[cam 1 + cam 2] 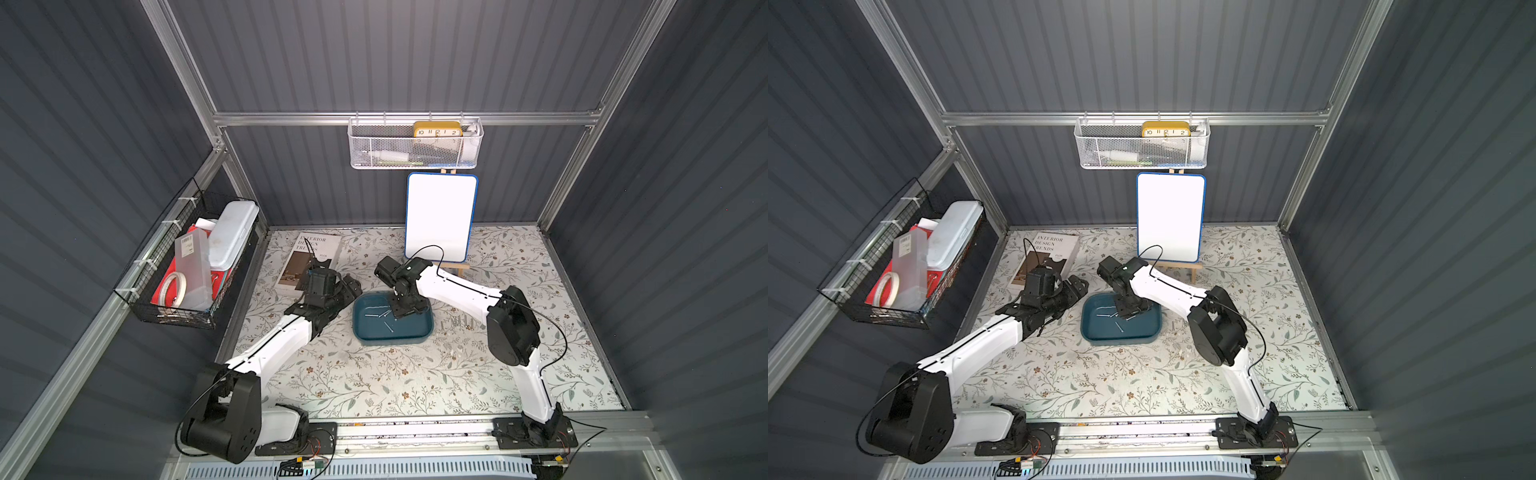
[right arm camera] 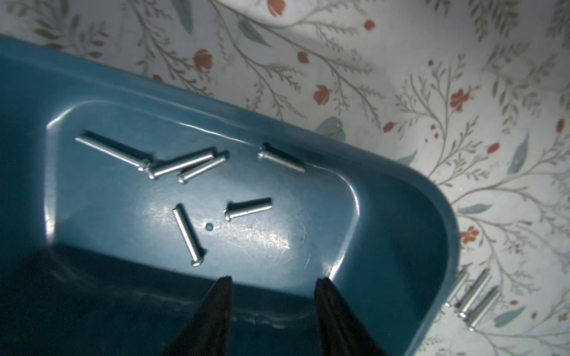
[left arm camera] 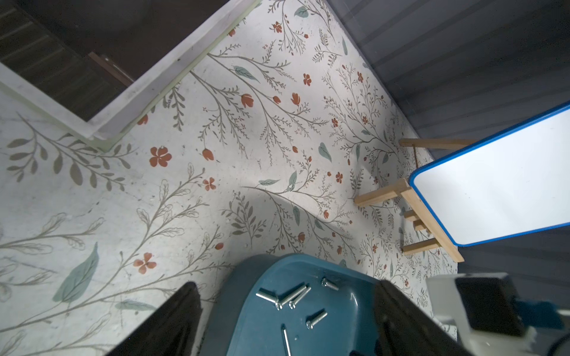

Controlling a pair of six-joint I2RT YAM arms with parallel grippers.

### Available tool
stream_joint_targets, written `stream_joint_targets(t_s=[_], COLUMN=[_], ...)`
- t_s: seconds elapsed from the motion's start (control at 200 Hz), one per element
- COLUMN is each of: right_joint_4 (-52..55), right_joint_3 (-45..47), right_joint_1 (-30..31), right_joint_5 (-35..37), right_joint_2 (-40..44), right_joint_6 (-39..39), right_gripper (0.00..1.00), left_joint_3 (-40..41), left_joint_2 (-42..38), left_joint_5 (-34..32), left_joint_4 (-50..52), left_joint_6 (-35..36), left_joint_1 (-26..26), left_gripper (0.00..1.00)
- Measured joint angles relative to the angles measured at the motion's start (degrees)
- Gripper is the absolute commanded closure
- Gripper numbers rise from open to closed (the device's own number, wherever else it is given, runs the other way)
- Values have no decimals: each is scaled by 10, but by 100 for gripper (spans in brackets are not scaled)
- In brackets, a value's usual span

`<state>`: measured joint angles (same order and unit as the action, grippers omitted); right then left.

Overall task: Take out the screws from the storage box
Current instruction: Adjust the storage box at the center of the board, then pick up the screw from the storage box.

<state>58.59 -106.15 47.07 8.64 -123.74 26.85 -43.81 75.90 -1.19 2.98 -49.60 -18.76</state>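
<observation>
The dark blue storage box [image 1: 390, 338] sits near the middle of the table [image 1: 374, 382] with thin shiny screws [image 2: 188, 235] lying flat inside and a few more just beside it, while the right gripper [image 2: 273, 279] hangs over it with its fingers apart and nothing between them, and the left gripper [image 3: 285, 283] seems spread wide too.

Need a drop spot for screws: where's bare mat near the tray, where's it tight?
Free: wide mat strip between the storage box and the front rail; also from the whiteboard easel to the right wall. Tight: the box's right, with laid-out screws and the right arm; its left, under the left arm.
</observation>
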Motion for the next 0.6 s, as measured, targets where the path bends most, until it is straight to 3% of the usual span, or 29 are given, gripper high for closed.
stream_joint_targets(t_s=[0.34,0.6], right_joint_4=[-11,-24], right_joint_3=[24,35], right_joint_1=[-1,2], right_joint_5=[-11,-2], right_joint_2=[5,2], right_joint_6=[207,234], right_gripper=[40,45], left_joint_3=[3,4], left_joint_2=[-18,-17], left_joint_5=[1,0], left_joint_4=[0,-2], left_joint_6=[-10,-11], left_joint_1=[0,0], left_gripper=[9,9])
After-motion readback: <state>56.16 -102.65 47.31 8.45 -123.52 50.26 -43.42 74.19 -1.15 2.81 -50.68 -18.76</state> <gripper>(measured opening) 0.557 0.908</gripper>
